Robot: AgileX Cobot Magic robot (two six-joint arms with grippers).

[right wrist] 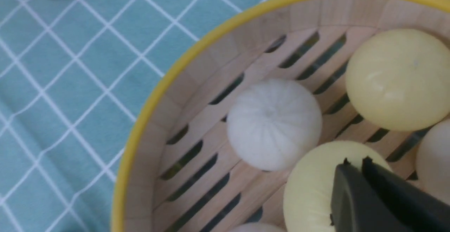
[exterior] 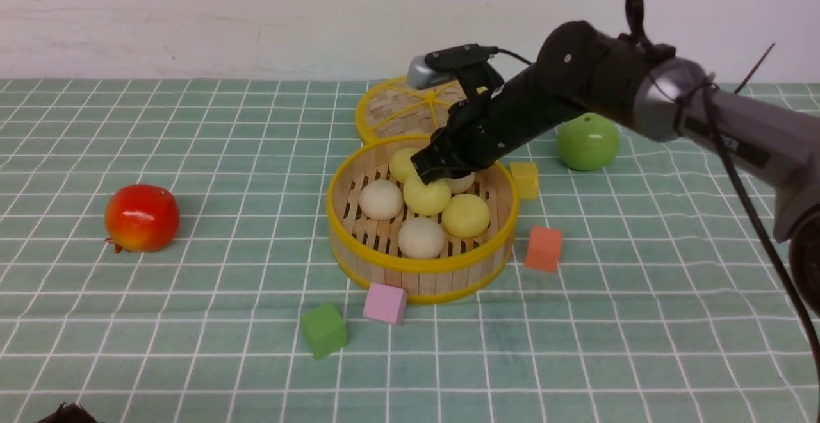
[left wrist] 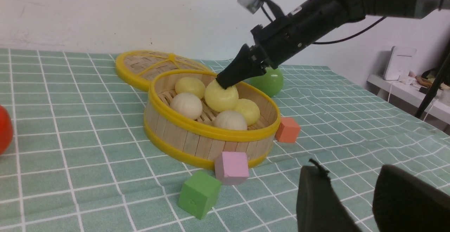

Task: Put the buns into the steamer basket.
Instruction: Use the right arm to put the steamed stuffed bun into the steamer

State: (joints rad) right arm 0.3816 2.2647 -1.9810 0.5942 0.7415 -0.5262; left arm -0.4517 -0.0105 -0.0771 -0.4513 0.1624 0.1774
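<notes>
The steamer basket point(exterior: 423, 263) sits mid-table with several buns inside: pale yellow ones point(exterior: 466, 215) and beige-white ones point(exterior: 381, 199). My right gripper point(exterior: 430, 176) reaches down into the basket. It is shut, and its tips pinch the top of a pale yellow bun point(exterior: 426, 196), lowering it into the middle among the others. The right wrist view shows the closed fingertips point(right wrist: 346, 175) over that bun point(right wrist: 309, 186), next to a white bun point(right wrist: 274, 123). My left gripper point(left wrist: 351, 168) hovers well above the cloth near the table's front, open and with nothing between its fingers.
The woven lid point(exterior: 410, 106) lies flat behind the basket. A green apple point(exterior: 587, 141) is at the back right and a red fruit point(exterior: 141, 217) at the left. Yellow point(exterior: 525, 178), orange point(exterior: 543, 248), pink point(exterior: 385, 302) and green point(exterior: 324, 329) cubes ring the basket.
</notes>
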